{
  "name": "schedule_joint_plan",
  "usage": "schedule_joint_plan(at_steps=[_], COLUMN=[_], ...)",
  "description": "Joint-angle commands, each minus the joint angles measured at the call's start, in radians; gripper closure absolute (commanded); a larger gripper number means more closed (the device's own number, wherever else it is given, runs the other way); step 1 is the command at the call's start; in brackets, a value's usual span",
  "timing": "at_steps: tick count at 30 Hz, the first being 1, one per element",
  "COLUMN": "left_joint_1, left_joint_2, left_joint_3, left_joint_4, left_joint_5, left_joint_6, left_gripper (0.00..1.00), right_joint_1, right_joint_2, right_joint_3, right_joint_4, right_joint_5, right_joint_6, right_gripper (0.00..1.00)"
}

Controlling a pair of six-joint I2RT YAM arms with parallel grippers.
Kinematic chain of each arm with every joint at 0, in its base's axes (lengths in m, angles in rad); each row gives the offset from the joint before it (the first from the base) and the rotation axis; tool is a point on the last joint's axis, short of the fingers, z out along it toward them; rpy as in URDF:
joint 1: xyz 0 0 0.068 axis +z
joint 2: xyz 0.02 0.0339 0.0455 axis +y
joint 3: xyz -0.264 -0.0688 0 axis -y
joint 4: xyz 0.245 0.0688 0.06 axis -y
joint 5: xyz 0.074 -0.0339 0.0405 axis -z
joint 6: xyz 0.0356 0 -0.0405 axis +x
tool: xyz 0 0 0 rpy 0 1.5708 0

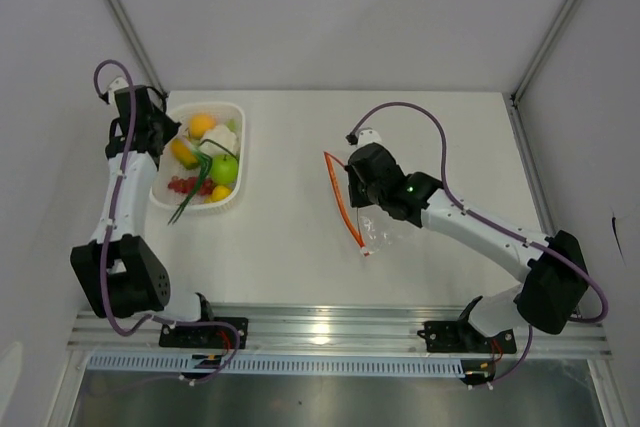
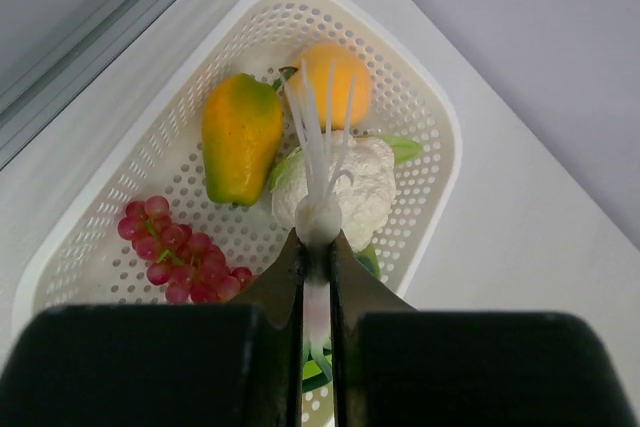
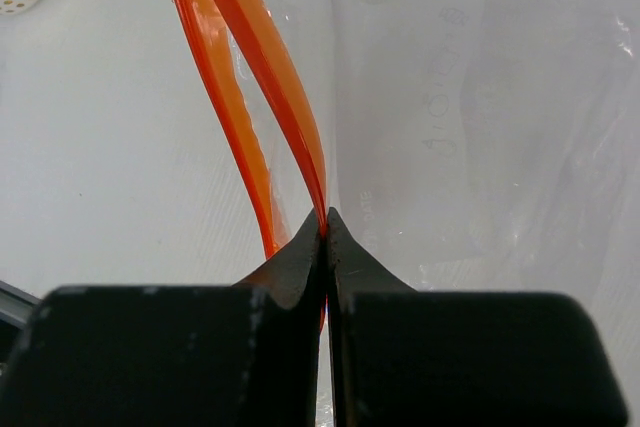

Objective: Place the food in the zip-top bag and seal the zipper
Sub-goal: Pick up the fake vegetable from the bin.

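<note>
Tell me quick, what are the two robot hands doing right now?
Left gripper: closed, pinching the white end of the green onion.
Right gripper: closed, pinching the orange strip of the clear bag.

the left gripper [image 2: 318, 239] pinches a white-rooted stalk [image 2: 320, 215] above the mesh basket [image 2: 446, 147] holding cauliflower [image 2: 368, 185] and red grapes [image 2: 178, 249].

A white perforated basket [image 1: 238, 117] sits at the far left of the pale surface [image 1: 300, 247], apart from the aluminium rail [image 1: 330, 330] along the near edge.
</note>
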Motion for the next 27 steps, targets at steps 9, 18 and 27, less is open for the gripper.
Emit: schedule_joint_plan(at_steps=[9, 18, 27], left_joint_1=[-0.025, -0.079, -0.166], left_joint_2=[-0.174, -0.387, -0.588], left_joint_3=[-0.041, -0.150, -0.194], left_joint_4=[0.009, -0.021, -0.090], left_joint_5=[0.064, 0.345, 0.360], left_joint_6=[-0.074, -0.087, -0.070], left_gripper=[0.99, 0.99, 0.99], right_joint_1=[0.019, 0.011, 0.011], right_joint_2=[-0.066, -0.037, -0.014], right_joint_3=[0.002, 0.033, 0.056], right_joint_4=[-0.033, -0.045, -0.064], right_joint_5=[0.078, 0.097, 0.135], right_joint_6=[0.026, -0.012, -0.026], right_gripper=[1.00, 1.00, 1.00])
